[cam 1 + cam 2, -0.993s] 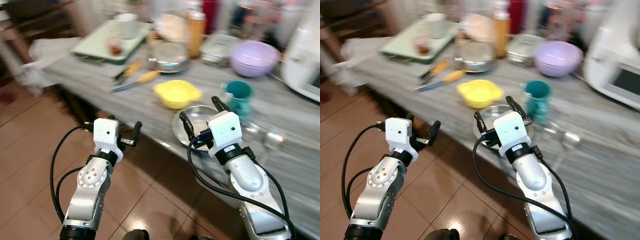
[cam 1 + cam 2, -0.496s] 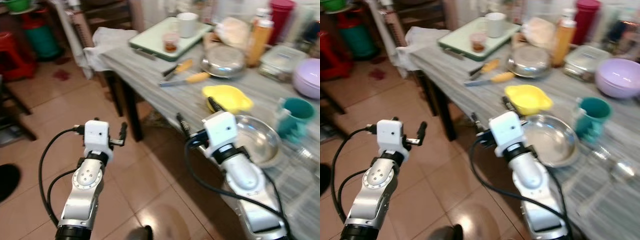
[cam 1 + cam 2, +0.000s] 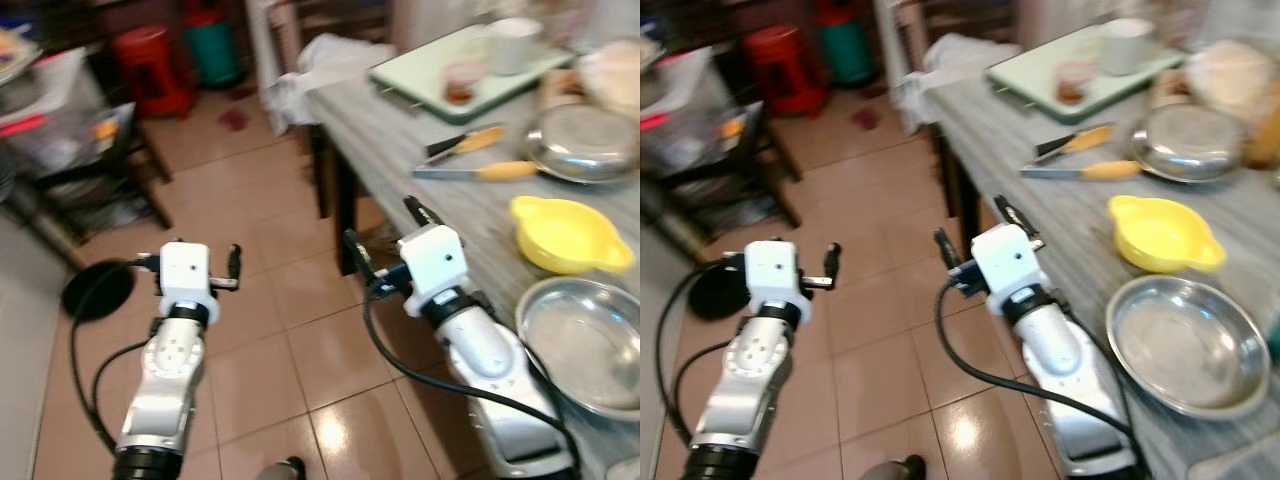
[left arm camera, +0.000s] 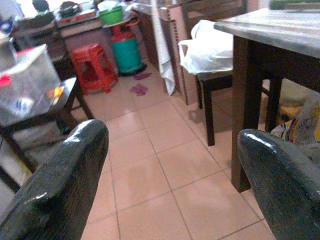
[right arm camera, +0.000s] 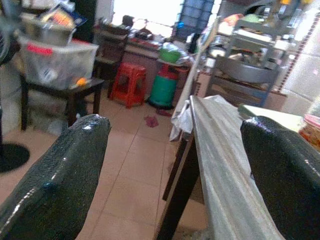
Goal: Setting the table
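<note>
From the head views: right gripper [image 3: 383,232] out over the floor right by the table's [image 3: 400,140] edge, fingers spread apart, nothing held. Just beyond it on the table, a yellow bowl [image 3: 565,232], and beside that, nearer the arm, a round metal plate [image 3: 583,340]. Farther past the gripper, two knives with yellow handles [image 3: 478,155], a shiny metal dish [image 3: 585,140], and a green tray [image 3: 470,65] with a white cup [image 3: 514,42] and a small glass [image 3: 461,80] on it. Left gripper [image 3: 200,270] well away from the table, out over the tiled floor [image 3: 260,330], its fingers too small to tell open or shut there. From the left wrist view: two black fingers [image 4: 60,185] wide apart with nothing between, floor ahead, a red stool [image 4: 95,67] and a chair [image 4: 220,75] far off. From the right wrist view: fingers [image 5: 55,180] wide apart and bare too, table edge running ahead between them. Likely very early in the job: all dishes bunched together, nothing picked up, no places laid out. Left to do: reach in, grab a plate or bowl, and set each thing in its spot.
</note>
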